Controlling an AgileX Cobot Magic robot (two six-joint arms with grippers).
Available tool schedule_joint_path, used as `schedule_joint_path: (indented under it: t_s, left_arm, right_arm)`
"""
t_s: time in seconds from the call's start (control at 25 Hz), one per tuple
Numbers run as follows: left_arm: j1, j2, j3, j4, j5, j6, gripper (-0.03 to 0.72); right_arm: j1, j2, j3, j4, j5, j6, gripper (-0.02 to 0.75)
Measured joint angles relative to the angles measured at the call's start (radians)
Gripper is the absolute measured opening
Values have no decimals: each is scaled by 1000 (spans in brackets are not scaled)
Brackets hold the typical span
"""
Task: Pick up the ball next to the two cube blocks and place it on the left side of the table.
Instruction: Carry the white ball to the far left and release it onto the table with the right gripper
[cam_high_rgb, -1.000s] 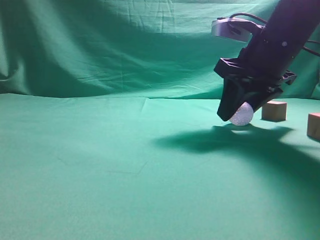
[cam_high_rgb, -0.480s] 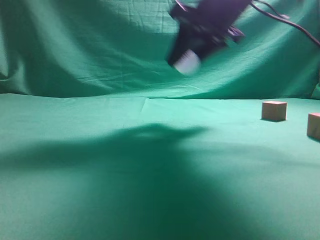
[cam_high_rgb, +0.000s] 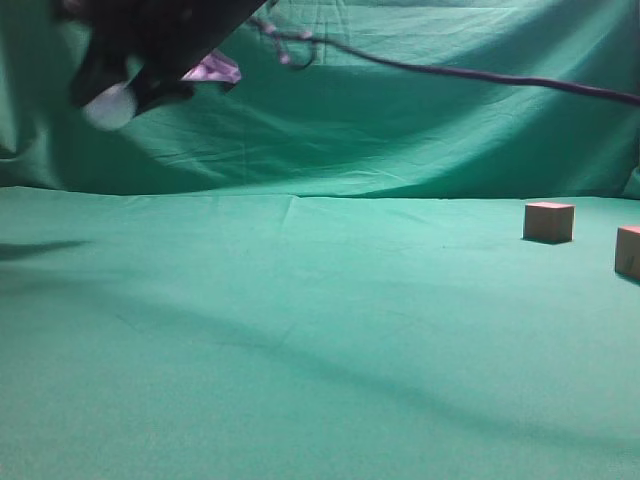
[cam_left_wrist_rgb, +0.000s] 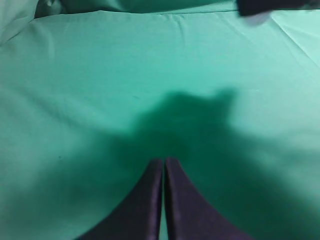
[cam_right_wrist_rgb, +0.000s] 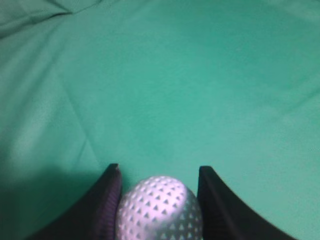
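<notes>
Right wrist view, nearest: my right gripper (cam_right_wrist_rgb: 159, 200) is clamped on the ball (cam_right_wrist_rgb: 159, 209), carried high over the table's (cam_high_rgb: 300, 330) left side for placement. My left gripper (cam_left_wrist_rgb: 163, 170) idles, pressed closed. Farthest right, the two cube blocks (cam_high_rgb: 549, 221) sit untouched.

We saw matt green cloth on the table (cam_high_rgb: 300, 330), lightly creased, w/ the same cloth as backdrop (cam_high_rgb: 420, 120). The ball (cam_right_wrist_rgb: 159, 210) looked like white plastic, dimpled all over, slight sheen. The two blocks (cam_high_rgb: 549, 221) looked like plain matt wood, reddish-brown. Right gripper (cam_right_wrist_rgb: 159, 172) fingers (cam_right_wrist_rgb: 107, 200) were dark, matt, prob. plastic or rubber; left gripper (cam_left_wrist_rgb: 163, 162) likewise.
</notes>
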Motion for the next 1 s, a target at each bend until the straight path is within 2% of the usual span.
schedule_joint_path:
  t_s: [0.16, 0.4, 0.48, 0.6, 0.64, 0.68, 0.8, 0.88, 0.96, 1.0]
  left_arm:
    - [0, 0, 0, 0, 0, 0, 0]
    - [0, 0, 0, 0, 0, 0, 0]
    - [0, 0, 0, 0, 0, 0, 0]
    - [0, 0, 0, 0, 0, 0, 0]
    - [0, 0, 0, 0, 0, 0, 0]
    - [0, 0, 0, 0, 0, 0, 0]
    - [0, 0, 0, 0, 0, 0, 0]
    - [0, 0, 0, 0, 0, 0, 0]
    - [0, 0, 0, 0, 0, 0, 0]
    - [0, 0, 0, 0, 0, 0, 0]
  right_arm:
    - [34, 73, -42, 10, -35, -35, 308]
    - [38, 94, -46, 47, -57, -70, 308]
    - [38, 94, -46, 58, -59, -79, 391]
    - [38, 94, -46, 63, -62, -90, 580]
    - [36, 94, -46, 63, -61, -99, 620]
    - [34, 90, -46, 63, -61, -108, 654]
    - [15, 40, -46, 40, -26, -118, 647]
    - [-7, -26, -46, -6, 50, -95, 535]
    - [-37, -112, -48, -71, 151, -44, 323]
    - [-51, -155, -50, -104, 235, 12, 180]
